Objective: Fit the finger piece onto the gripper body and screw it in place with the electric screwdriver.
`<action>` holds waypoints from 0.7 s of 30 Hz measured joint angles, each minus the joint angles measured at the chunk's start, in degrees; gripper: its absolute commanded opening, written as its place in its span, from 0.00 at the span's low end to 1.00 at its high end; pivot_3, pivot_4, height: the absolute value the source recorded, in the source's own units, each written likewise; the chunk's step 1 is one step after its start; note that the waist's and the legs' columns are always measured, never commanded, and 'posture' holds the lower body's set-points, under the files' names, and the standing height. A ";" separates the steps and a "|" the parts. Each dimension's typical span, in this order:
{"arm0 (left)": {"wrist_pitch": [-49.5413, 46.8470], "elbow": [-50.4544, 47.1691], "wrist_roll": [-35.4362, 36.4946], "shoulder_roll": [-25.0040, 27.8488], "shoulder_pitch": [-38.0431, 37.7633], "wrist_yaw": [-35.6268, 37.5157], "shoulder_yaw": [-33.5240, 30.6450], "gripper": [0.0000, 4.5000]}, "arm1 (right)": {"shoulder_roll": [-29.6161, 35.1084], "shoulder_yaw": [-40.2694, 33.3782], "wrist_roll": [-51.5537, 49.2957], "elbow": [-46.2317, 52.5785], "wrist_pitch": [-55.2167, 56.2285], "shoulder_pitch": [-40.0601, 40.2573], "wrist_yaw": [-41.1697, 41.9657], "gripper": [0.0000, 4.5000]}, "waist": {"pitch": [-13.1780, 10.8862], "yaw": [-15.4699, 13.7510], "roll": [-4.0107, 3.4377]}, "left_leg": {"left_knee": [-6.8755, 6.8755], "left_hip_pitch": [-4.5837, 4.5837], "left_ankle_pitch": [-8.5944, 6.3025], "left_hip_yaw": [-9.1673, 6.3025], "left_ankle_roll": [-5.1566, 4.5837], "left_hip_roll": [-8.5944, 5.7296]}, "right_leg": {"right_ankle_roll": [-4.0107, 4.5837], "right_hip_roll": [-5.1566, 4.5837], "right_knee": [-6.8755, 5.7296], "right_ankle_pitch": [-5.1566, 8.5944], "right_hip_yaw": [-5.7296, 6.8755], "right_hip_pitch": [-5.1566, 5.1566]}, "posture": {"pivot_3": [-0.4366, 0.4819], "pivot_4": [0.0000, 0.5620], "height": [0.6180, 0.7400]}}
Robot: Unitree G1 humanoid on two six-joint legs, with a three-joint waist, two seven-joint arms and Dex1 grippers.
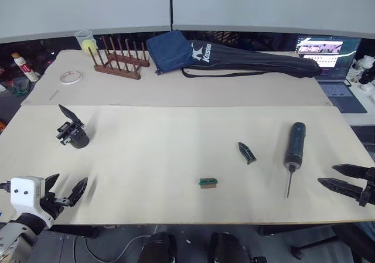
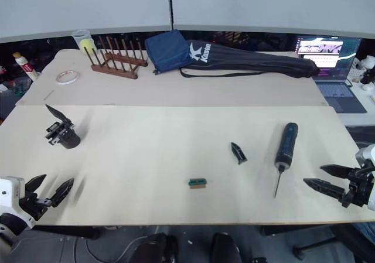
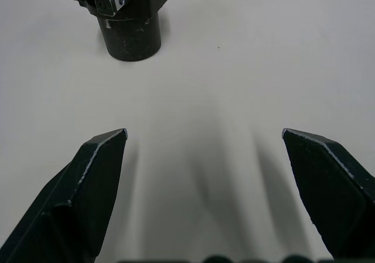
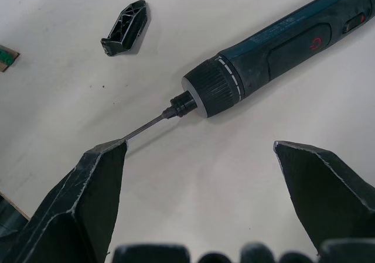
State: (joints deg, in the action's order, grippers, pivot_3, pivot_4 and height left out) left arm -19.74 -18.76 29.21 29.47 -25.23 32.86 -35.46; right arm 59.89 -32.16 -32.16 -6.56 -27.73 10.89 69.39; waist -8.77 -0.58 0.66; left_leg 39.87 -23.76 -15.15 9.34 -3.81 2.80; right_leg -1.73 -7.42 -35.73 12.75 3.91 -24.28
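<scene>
Both grippers, left gripper [image 1: 66, 191] and right gripper [image 2: 327, 184], hovered spread and empty over the near table [image 1: 152, 157] edge, with the gripper body [image 1: 72, 133] far left, the finger piece [image 1: 246, 152] mid-right, and the electric screwdriver [image 1: 294, 147] just beyond the right gripper.

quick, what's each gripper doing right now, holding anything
Left gripper: open, holding nothing, near the gripper body.
Right gripper: open, holding nothing, near the electric screwdriver, which lies on the table.
</scene>
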 measured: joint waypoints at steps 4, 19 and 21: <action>0.25 1.73 -0.12 -0.82 0.69 -1.28 -0.22 1.00 | -1.04 1.15 -1.25 5.09 -2.90 -6.18 -3.66 0.99 | 0.06 0.73 -0.11 | 0.00 0.01 0.01 0.07 0.01 0.03 | 0.01 -0.01 -0.07 -0.03 -0.10 -0.05 | 0.48 0.27 1.00; 2.93 18.12 -5.87 5.05 19.63 -5.79 1.59 1.00 | -6.86 20.86 -11.95 29.67 -13.95 -28.38 -9.66 0.99 | 0.04 -0.24 0.16 | 0.04 -0.05 -0.14 -0.03 0.24 -0.03 | -0.25 -0.10 0.00 -0.19 0.13 -0.05 | 0.48 0.27 1.00; 3.46 20.26 -6.91 5.11 22.44 -5.82 3.13 1.00 | -7.17 22.03 -11.83 29.70 -13.92 -28.81 -9.55 0.99 | 0.07 -0.14 0.27 | 0.05 -0.07 -0.02 0.00 0.35 -0.04 | -0.44 -0.10 -0.01 -0.32 0.13 -0.02 | 0.48 0.27 1.00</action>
State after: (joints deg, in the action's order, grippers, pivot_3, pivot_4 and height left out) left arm -16.28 1.50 22.29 34.58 -2.79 27.04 -32.33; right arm 52.72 -10.13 -43.99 23.14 -41.65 -17.92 59.84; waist -8.71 -0.72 0.92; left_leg 39.92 -23.83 -15.17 9.34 -3.46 2.76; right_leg -2.18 -7.52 -35.74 12.44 4.04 -24.29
